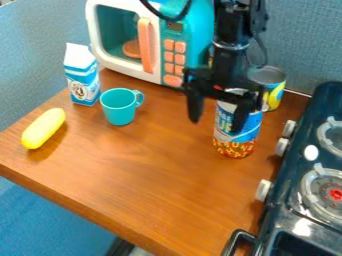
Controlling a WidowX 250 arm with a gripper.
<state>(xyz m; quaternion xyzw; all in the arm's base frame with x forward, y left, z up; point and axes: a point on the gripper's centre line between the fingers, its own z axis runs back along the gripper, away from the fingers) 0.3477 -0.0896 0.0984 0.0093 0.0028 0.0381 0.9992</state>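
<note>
A brown wooden table (143, 165) spans the middle — grey-blue fabric-like wall (304, 45) at upper right, blue floor (50, 225) lower left.

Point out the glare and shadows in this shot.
Camera view: a bright glare spot on the black stove, just below the nearer burner; a soft shadow on the table at the lower right of the yellow toy; the gripper so dark that little surface detail shows.
</note>
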